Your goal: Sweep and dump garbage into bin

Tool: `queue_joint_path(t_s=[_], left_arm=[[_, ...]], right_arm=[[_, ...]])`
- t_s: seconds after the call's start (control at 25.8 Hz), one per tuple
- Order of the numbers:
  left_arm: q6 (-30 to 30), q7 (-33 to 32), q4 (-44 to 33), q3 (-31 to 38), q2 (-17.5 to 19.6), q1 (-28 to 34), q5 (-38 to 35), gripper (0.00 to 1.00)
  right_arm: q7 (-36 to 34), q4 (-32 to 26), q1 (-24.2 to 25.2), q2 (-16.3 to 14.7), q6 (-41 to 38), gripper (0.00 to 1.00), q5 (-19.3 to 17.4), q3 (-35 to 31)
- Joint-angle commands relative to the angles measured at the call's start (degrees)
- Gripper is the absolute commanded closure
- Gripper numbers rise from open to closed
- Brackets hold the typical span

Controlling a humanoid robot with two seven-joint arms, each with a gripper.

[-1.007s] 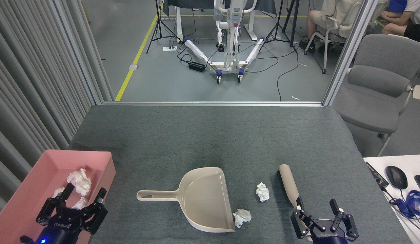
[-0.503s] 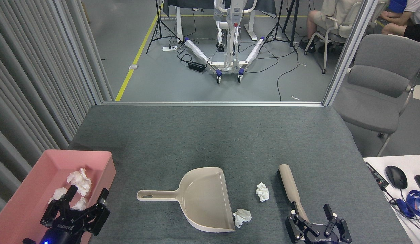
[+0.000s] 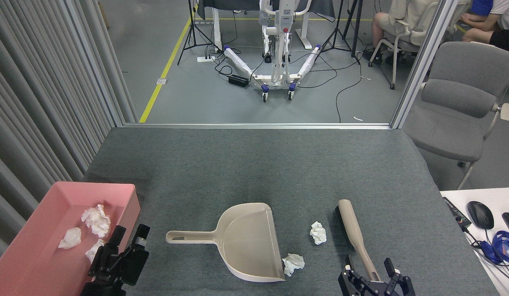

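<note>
Two wads of white garbage lie on the grey table: one between dustpan and brush, one at the dustpan's front corner. Three more wads sit inside the pink bin at the near left. The beige dustpan lies flat with its handle pointing left. A beige brush lies to its right. My left gripper is open by the bin's right wall, holding nothing. At the bottom edge, my right gripper is open, one finger on each side of the brush handle's near end.
A grey office chair stands off the table's right side. A white desk with a mouse and cables adjoins the near right. Grey slatted curtains line the left. The table's far edge meets open floor with stands, cables and seated people.
My left gripper has shifted right and turned, from over the bin to its right wall. The right gripper has sunk toward the bottom edge along the brush handle. The wads have not moved.
</note>
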Motion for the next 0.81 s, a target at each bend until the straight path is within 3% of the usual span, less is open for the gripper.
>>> queue_joint_path(t_s=[0.0,0.23,0.43,0.77], left_arm=[[0.2,0.0,0.5,-0.6,-3.5,0.3,2.5,0.01],[0.9,-0.4,4.0,-2.8,-7.3,0.0,7.4,0.01],[0.9,-0.5,7.3,-3.0,-7.9,-1.3,14.1,0.01],[1.9,-0.4,11.1,-3.0,-9.4,-1.7,15.1,0.01]], right_arm=[[0.0,-0.1,0.9,0.1,0.8,0.02,0.1,0.1],[-0.1,-0.1,1.8,0.1,1.3,0.02,0.3,0.1],[-0.6,0.0,1.7,0.0,2.2,0.02,0.4,-0.1],[-2.1,2.3,1.3,0.0,2.3,0.02,0.4,0.0]])
